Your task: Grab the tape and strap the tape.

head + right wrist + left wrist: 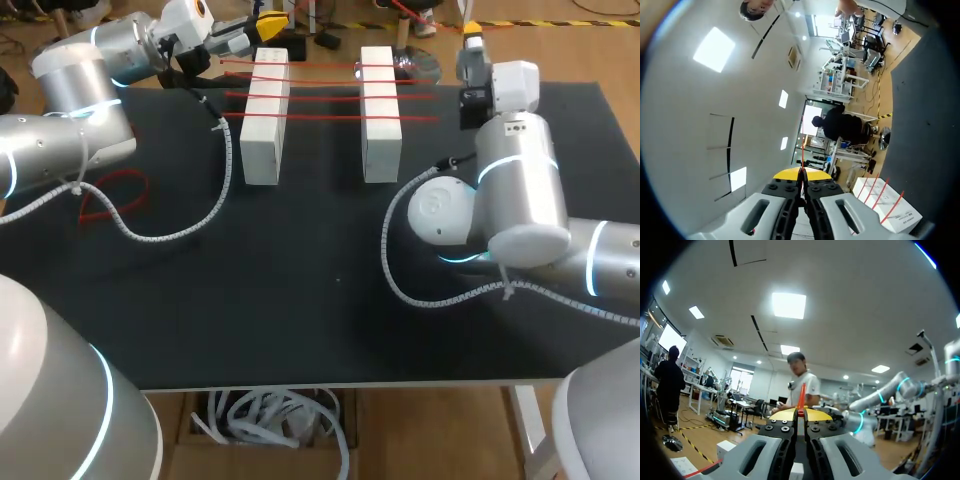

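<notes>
Red tape [802,392] end buried between left tool [800,414] tips, loose red loop [118,196] partly behind left arm [70,110]

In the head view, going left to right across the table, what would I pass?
Loose red tape loop → left white rectangular block → right white rectangular block → right claw with yellow tips.

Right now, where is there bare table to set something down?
Free: the near half of the table, between the left arm's cable and the right arm's cable. Crowded: the far end, where red tape strands span the two white blocks, with the left gripper and right gripper at their ends. A loose red loop lies at the left.
</notes>
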Available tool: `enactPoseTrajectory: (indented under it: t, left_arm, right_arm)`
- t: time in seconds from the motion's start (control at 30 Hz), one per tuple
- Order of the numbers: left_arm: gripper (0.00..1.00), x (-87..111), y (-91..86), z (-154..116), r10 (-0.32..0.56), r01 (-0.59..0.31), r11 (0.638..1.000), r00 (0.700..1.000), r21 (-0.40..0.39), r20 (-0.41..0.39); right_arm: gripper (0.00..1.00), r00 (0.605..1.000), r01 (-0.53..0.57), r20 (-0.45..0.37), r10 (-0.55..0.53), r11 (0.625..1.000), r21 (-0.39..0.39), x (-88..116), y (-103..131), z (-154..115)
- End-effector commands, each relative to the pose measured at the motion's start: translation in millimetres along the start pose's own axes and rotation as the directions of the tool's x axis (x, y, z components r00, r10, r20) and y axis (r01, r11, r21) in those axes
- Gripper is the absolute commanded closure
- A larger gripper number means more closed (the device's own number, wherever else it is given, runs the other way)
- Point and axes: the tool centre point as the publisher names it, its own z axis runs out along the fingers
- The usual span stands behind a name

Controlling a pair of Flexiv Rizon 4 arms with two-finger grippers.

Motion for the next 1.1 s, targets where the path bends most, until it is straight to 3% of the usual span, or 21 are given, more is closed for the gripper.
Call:
enactPoseTrajectory:
  t: [0.03, 1.1]
  left_arm:
    - [1.00, -1.0, 0.2, -0.4, -0.001, 0.001, 1.000, 1.000, 0.000, -0.003]
    - [1.00, -1.0, 0.2, -0.4, -0.001, 0.001, 1.000, 1.000, 0.000, -0.003]
  right_arm:
    - [1.00, 0.993, -0.003, 0.120, -0.004, 0.998, 0.059, 9.7, 8.8, -4.3]
    - [1.00, 0.976, -0.043, 0.215, 0.021, 0.994, 0.098, 2.7, 5.7, -14.4]
